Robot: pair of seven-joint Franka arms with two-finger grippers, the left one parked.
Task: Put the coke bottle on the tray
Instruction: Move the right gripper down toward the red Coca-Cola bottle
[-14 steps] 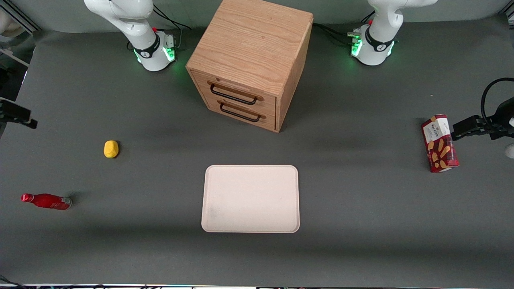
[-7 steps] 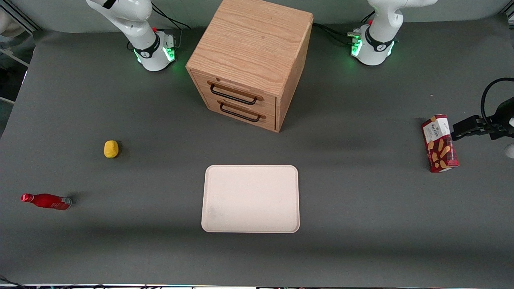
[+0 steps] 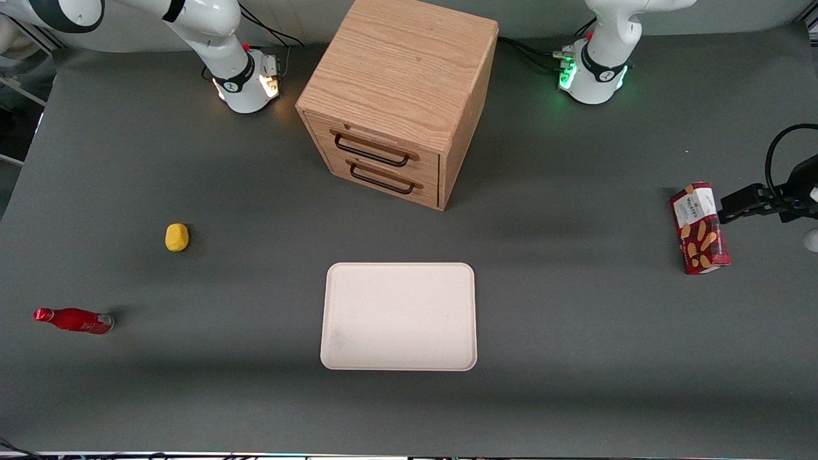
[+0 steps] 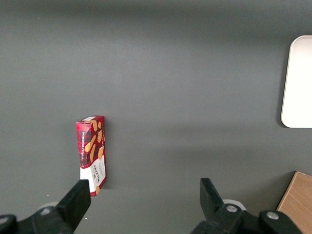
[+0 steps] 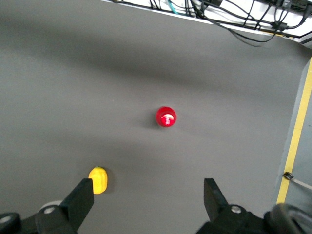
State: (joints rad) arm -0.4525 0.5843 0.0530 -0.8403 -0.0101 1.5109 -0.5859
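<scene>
Looking down from the wrist camera, you see the gripper high above the table, fingers spread wide and holding nothing, with the coke bottle standing upright below. You find the yellow lump near it, and the tray well apart.

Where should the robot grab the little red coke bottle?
The coke bottle stands upright; the wrist view looks straight down on its cap. Probably best: come from above and pinch the narrow neck below the cap. The gripper is open, high above it.
</scene>
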